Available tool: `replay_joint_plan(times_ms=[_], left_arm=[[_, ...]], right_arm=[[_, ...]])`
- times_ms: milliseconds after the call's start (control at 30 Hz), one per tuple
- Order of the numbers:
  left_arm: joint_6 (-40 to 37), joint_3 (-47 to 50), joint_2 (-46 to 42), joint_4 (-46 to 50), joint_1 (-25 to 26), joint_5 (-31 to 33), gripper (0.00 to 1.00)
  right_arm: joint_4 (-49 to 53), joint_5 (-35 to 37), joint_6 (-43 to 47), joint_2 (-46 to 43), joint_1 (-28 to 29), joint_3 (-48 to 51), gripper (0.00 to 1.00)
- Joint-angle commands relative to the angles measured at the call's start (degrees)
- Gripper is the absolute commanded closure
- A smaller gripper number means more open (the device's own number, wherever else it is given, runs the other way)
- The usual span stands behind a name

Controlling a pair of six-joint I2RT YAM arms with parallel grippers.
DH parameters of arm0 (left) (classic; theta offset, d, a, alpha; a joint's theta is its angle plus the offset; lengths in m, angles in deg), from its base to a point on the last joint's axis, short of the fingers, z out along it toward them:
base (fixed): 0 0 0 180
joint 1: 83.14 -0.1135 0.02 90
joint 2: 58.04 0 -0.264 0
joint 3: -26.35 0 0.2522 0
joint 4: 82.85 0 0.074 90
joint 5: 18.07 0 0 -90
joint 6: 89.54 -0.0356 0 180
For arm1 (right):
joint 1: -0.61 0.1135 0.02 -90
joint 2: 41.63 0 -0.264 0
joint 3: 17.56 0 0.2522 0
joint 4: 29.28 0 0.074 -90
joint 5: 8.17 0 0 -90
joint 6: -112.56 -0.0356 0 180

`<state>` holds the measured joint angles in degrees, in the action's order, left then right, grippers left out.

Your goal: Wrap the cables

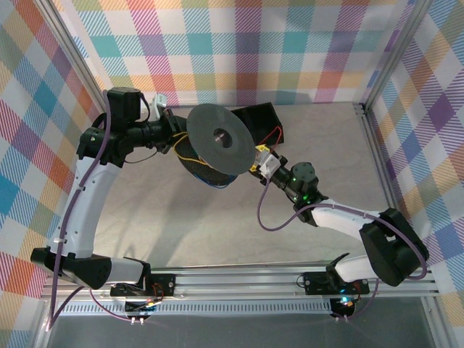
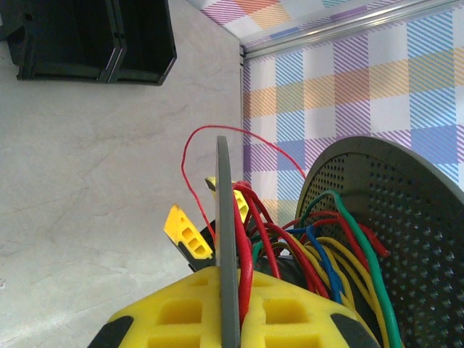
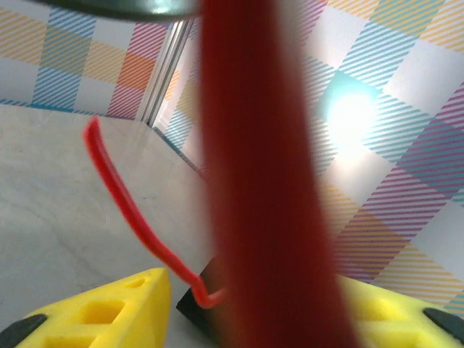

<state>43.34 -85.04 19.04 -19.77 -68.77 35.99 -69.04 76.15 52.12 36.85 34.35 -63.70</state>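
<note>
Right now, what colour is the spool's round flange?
Dark grey; the flange shows best in the top external view.

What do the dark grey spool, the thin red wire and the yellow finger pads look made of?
Dark grey perforated spool: probably moulded plastic, matte, with a regular dimple grid. Thin red wire: smooth, plastic-looking insulation that bends freely. Yellow finger pads: likely soft rubber or foam, matte, with moulded rectangular pockets.

Walls (image 1: 239,43) pastel plaid: teal, purple, orange, yellow, pink on white. Table (image 1: 181,225) pale grey, faintly marbled. Spool (image 1: 217,138) dark grey, its flange dotted with holes. Cables (image 2: 308,250) red, yellow, green, blue; one red strand (image 3: 268,181) blurred close up. Bin (image 2: 87,40) black. Arms (image 1: 83,196) white, black joints, purple cords (image 1: 272,217). Left gripper (image 2: 228,279) and right gripper (image 3: 246,312) pads yellow, black ends.
</note>
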Motion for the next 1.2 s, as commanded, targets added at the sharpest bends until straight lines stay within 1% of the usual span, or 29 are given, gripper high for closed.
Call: replay_joint_plan(times_ms=[0, 67, 167, 300, 367, 467, 500, 533, 600, 700, 833, 933, 1067, 1167], left_arm=[[2.95, 0.15, -2.14, -6.1, -0.46, -4.22, 1.0], [3.21, 0.37, -2.06, -6.4, -0.48, -4.18, 1.0], [3.6, 0.5, -1.85, -6.7, -0.48, -4.2, 1.0], [3.78, 0.59, -1.67, -6.96, -0.48, -4.23, 1.0], [3.96, 0.72, -1.5, -7.14, -0.48, -4.31, 1.0], [3.89, 0.77, -1.48, -7.22, -0.48, -4.13, 1.0], [3.9, 0.77, -1.49, -7.14, -0.48, -3.96, 1.0], [3.97, 0.77, -1.49, -7.01, -0.48, -3.25, 1.0], [3.84, 0.72, -1.67, -6.79, -0.57, -0.61, 1.0], [4.77, 0.74, -1.87, -7.5, -1.29, 5.98, 1.0], [6.62, 0.42, -2.2, -9.61, -2.32, 19.57, 1.0], [7.92, -0.45, -1.37, -12.37, -3.7, 26.96, 1.0], [7.04, -1.88, 0.93, -14.8, -4.6, 38.93, 1.0], [6.08, 0.0, 1.77, -19.18, -5.21, 47.53, 1.0]], right_arm=[[-3.3, -0.7, 1.16, 0.97, 1.06, -1.7, 0.51], [-3.18, 0.07, 2.63, 1.31, 1.91, -1.95, 0.53], [-2.05, 0.66, 3.45, 1.94, 2.12, -2.59, 0.61], [-1.74, 0.32, 3.31, 2.12, 2.12, -2.93, 0.67], [-1.68, 0.31, 3.31, 2.42, 2.12, -3.21, 0.68], [-1.43, 0.49, 3.31, 2.73, 2.12, -3.54, 0.75], [-1.27, 0.49, 3.18, 2.77, 2.12, -3.48, 0.8], [-0.68, 0.37, 3.11, 2.67, 2.1, -3.54, 0.88], [1.43, -0.13, 2.65, 2.02, 2.37, -3.52, 1.0], [3.66, -1.77, 0.2, 0.14, 3.71, -2.34, 1.0], [17.98, -10.5, -4.91, -4.08, 7.07, -3.31, 1.0], [30.08, -16.03, -7.38, -7.46, 10.33, -4.86, 1.0], [42.29, -23.8, -12.06, -12.14, 13.46, -7.81, 1.0], [49.44, -28.46, -14.59, -14.96, 16.67, -10.55, 1.0]])
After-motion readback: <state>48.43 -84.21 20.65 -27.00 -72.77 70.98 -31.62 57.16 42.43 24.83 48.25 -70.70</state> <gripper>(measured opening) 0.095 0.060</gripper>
